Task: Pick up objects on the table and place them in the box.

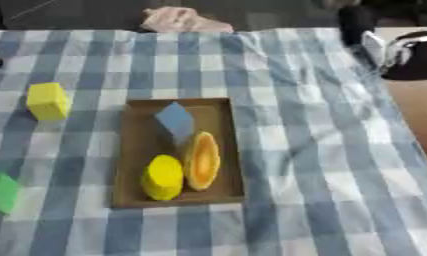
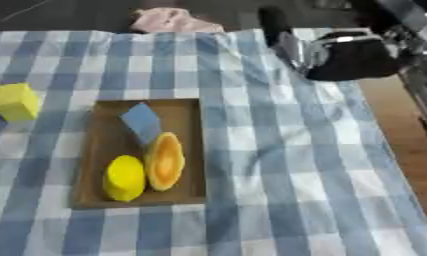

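Right robot hand (image 2: 352, 55) sits at the far right of the table, up near the back edge, well away from every object; it shows as a dark mass with silver parts, and whether its fingers are straight or curled cannot be made out. Part of the left robot hand shows, dark, at the left eye view's upper left edge.

Inside the shallow brown box (image 1: 133, 150), three pieces already lie: a blue block (image 1: 175, 121) at the far end, tilted with a corner pointing away from the robot, an orange oval piece (image 1: 202, 160) whose long axis runs along the box's length, and a yellow cylinder (image 1: 163, 177) just beside it at the near end, the two apparently touching.

Two things look left to collect, both left of the box on the blue-and-white checked tablecloth (image 1: 321, 165). The yellow cube (image 1: 48, 101) rests near the box's far left corner, with no clear long axis. The green block (image 1: 1, 192) lies at the picture's left edge, partly cut off.

Risks from here, as a judgement: both pieces are a long reach across the box for the right robot hand, so an arm could sweep the box or its contents. The box is fairly full, so a dropped block may bounce off. The soft cloth could bunch under fingers.

A pink crumpled cloth (image 1: 183, 21) lies beyond the table's far edge.
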